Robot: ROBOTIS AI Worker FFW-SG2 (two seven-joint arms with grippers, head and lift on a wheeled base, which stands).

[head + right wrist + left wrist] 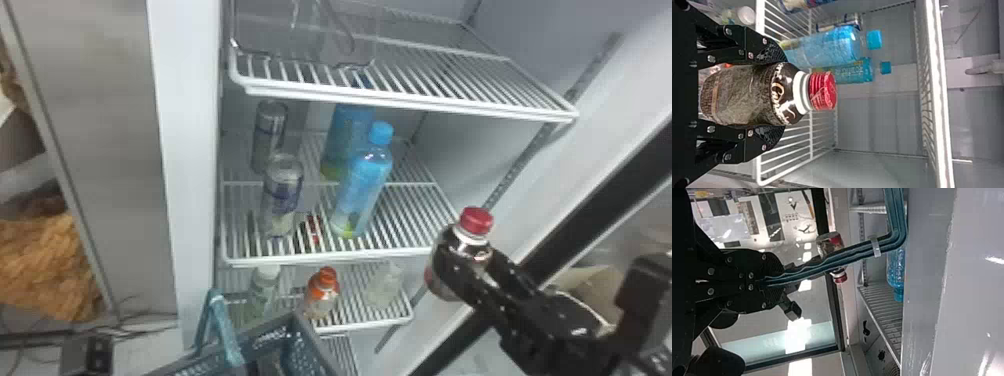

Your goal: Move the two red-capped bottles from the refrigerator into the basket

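The right gripper (465,262) has closed its two flat fingers (764,53) around the body of one red-capped bottle (738,94), one finger on each side, and the bottle is held firmly between them. Its red cap (476,220) is pointing up in the head view, with a small tilt. This bottle is in front of the refrigerator, at the right side of the middle shelf (320,259), and well apart from the basket (310,332).

The left gripper (775,280) is also clenched: it grips the teal handle (848,262) of the basket. The basket is low, in front of the bottom shelf (365,327). What lies inside it I cannot tell.

Farther in, on the middle shelf, there are two silver cans, one near the front (282,197) and one behind it (270,132). To their right stand two blue bottles, the front one (362,187) and the rear one (345,132). Through the bars a small red patch (313,229) can be seen, but I cannot tell what it is.

On the bottom shelf are a white-capped bottle (264,287), an orange-capped bottle (322,295) and a pale clear bottle (384,290). On the top shelf (410,100) is placed a transparent container (300,45).
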